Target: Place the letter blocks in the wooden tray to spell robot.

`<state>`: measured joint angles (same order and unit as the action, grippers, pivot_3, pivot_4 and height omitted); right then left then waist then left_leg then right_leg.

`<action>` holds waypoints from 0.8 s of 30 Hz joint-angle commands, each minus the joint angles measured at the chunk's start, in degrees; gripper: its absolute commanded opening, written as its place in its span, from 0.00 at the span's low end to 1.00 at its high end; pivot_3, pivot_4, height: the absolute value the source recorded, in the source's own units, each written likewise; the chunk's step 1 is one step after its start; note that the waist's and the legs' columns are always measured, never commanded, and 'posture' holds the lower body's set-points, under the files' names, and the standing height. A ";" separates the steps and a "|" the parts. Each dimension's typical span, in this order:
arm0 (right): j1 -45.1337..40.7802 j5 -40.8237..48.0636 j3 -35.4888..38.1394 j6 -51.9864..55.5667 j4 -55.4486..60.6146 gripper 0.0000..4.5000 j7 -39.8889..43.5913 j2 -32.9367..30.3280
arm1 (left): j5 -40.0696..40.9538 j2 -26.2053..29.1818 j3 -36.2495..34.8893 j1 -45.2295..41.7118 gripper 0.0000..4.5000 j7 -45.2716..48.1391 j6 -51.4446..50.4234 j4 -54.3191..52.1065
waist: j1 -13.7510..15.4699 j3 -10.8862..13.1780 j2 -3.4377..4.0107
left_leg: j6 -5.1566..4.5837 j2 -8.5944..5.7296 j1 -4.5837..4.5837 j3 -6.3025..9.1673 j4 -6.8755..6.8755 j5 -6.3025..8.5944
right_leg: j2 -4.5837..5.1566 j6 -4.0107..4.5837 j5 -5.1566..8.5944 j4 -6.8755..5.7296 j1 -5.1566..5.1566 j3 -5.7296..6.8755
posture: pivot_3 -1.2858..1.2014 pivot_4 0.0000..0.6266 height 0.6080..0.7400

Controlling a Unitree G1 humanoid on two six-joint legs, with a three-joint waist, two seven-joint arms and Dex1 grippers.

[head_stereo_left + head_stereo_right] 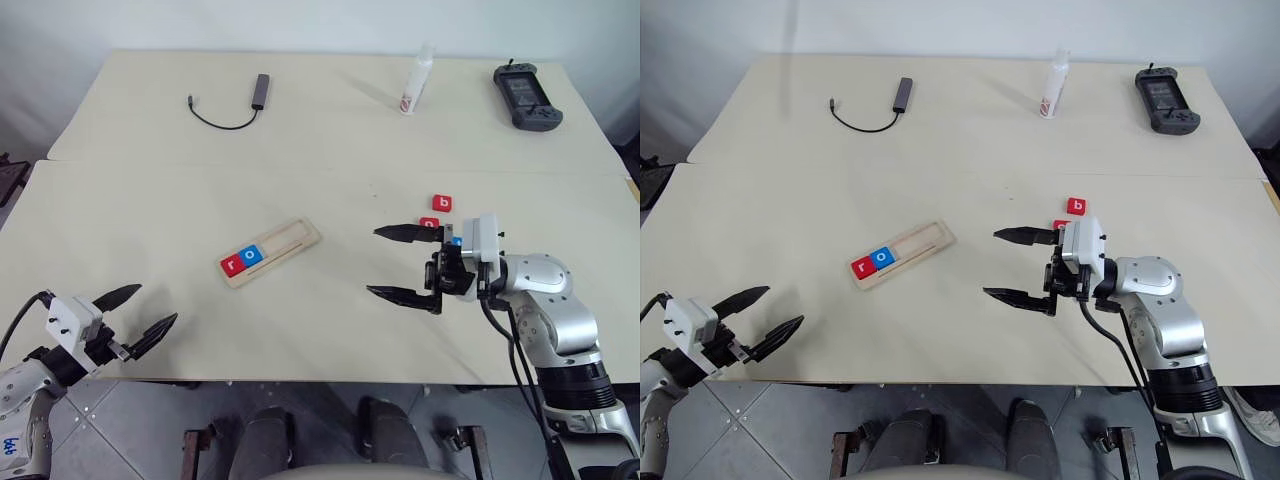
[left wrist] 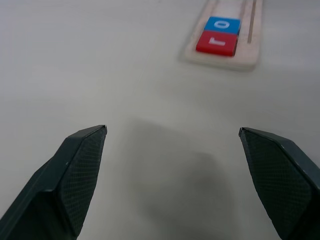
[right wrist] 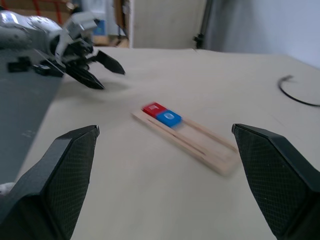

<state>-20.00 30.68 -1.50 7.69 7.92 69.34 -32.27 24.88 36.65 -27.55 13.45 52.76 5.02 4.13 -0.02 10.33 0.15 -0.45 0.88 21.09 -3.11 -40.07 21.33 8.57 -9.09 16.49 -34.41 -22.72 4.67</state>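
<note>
Lying askew near the middle of the counter (image 1: 150, 200), the wooden tray (image 1: 288, 243) is seen with two letter blocks seated at its near-left end: a red "r" block (image 1: 232, 264) outermost and a blue "o" block (image 1: 253, 255) touching it. The rest of the slot is bare wood.

Three more blocks are noted to the right of the tray, well apart from it: a red "b" block (image 1: 442, 204), a second red block (image 1: 429, 223) partly hidden by the right hand's upper finger, and a blue block (image 1: 456, 240) of which only a corner is seen behind the wrist housing.

The right hand (image 1: 402, 263) is held above the counter between tray and loose blocks, fingers spread wide, nothing gripped. The left hand (image 1: 138, 316) is placed at the near-left counter edge, fingers also spread wide and empty.

At the far side are recorded a USB adapter with black cable (image 1: 243, 103), a small white bottle (image 1: 417, 82) and a black handheld controller (image 1: 526, 97).
</note>
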 commanded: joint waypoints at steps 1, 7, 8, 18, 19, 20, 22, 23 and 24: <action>-0.78 0.60 0.87 0.30 1.57 0.99 -0.21 -0.36 | 1.63 -0.85 1.14 0.01 1.00 0.53 -0.48 -3.31 | 0.07 0.00 0.00 | 0.00 -0.01 0.01 0.00 0.00 0.00 | 0.01 0.00 0.00 0.00 0.00 0.00 | 0.52 0.24 1.00; 0.68 1.00 2.23 1.55 1.83 0.99 -0.68 -2.02 | 1.29 0.24 6.28 -6.88 1.00 -1.03 -6.66 -7.53 | -0.02 -0.01 -0.01 | 0.01 0.00 -0.01 -0.02 0.00 0.00 | -0.01 0.00 0.00 -0.03 0.00 0.01 | 0.52 0.24 1.00; 1.21 1.02 2.51 1.70 1.73 0.99 -0.73 -2.26 | 0.73 0.36 7.56 -9.21 1.00 -0.97 -7.14 -7.26 | 0.02 -0.01 -0.01 | 0.01 0.00 -0.01 -0.02 0.00 -0.01 | -0.01 0.00 0.00 -0.03 0.00 0.02 | 0.52 0.24 1.00; 5.92 0.07 4.24 0.59 1.59 0.99 -2.26 -2.70 | -5.94 0.97 16.44 -20.92 1.00 0.87 -6.13 4.52 | -0.34 -0.01 -0.02 | 0.02 0.01 -0.03 -0.20 0.04 -0.01 | -0.06 0.00 0.00 -0.03 -0.06 0.07 | 0.52 0.24 1.00; 6.30 0.16 4.41 0.63 1.93 0.99 -2.64 -2.64 | -6.61 0.80 17.01 -21.83 1.00 0.78 -5.53 5.88 | -0.23 -0.01 -0.02 | 0.02 0.01 -0.04 -0.19 0.01 -0.01 | -0.05 0.00 0.00 -0.06 -0.06 0.07 | 0.52 0.24 1.00; 6.61 0.20 4.51 0.63 2.25 0.99 -2.97 -2.58 | -7.17 0.67 17.52 -22.52 1.00 0.71 -5.26 6.93 | -0.15 -0.01 -0.02 | 0.02 0.01 -0.03 -0.19 0.00 -0.01 | -0.05 0.00 0.00 -0.05 -0.06 0.07 | 0.52 0.24 1.00; 7.14 0.30 4.68 0.69 2.79 0.99 -3.63 -2.46 | -7.75 0.44 18.52 -23.48 1.00 1.45 -4.42 8.34 | -0.03 -0.01 -0.02 | 0.02 0.01 -0.03 -0.19 -0.02 -0.01 | -0.05 -0.01 -0.01 -0.06 -0.05 0.06 | 0.52 0.24 1.00; 7.35 0.33 4.72 0.73 3.01 0.99 -3.90 -2.43 | -7.94 0.35 18.92 -23.80 1.00 1.80 -4.12 8.83 | 0.02 -0.01 -0.02 | 0.02 0.00 -0.03 -0.19 -0.02 -0.01 | -0.04 -0.01 -0.01 -0.07 -0.05 0.06 | 0.52 0.24 1.00; 7.61 0.36 4.75 0.73 3.26 0.99 -4.11 -2.46 | -8.07 0.24 19.35 -24.16 1.00 2.32 -3.78 9.32 | 0.05 -0.01 -0.02 | 0.02 0.00 -0.03 -0.19 -0.02 -0.01 | -0.04 -0.01 -0.01 -0.07 -0.05 0.06 | 0.52 0.24 1.00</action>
<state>-12.64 30.31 1.38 8.91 8.90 65.65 -34.48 17.66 37.09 -9.28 -10.54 54.31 0.21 12.65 0.02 10.32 0.14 -0.43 0.88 21.06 -3.30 -40.09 21.32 8.53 -9.10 16.48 -34.47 -22.77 4.73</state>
